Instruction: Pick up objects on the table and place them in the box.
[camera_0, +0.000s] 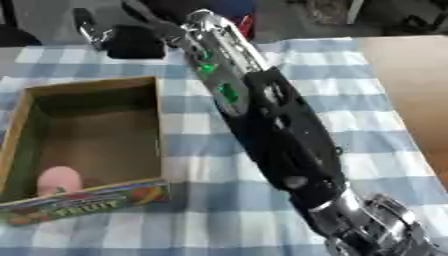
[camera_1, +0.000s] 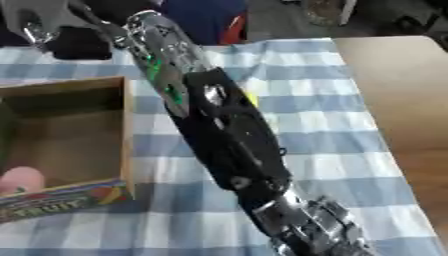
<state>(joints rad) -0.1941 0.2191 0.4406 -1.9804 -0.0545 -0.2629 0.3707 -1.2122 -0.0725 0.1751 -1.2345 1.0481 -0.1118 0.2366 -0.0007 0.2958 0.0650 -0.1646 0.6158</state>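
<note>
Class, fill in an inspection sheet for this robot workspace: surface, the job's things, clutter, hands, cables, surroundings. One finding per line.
Surface: blue-and-white checked cloth on a wooden table.
Job's things: open cardboard box at the left, fruit print on its near wall; one pink rounded object inside, near corner.
Clutter: a small yellow patch beside the arm, not identifiable.
Hands: right hand reaches to the cloth's far edge, fingers not readable; left hand not in view.
Cables: nothing seen.
Surroundings: dark floor and dim shapes beyond the table.
</note>
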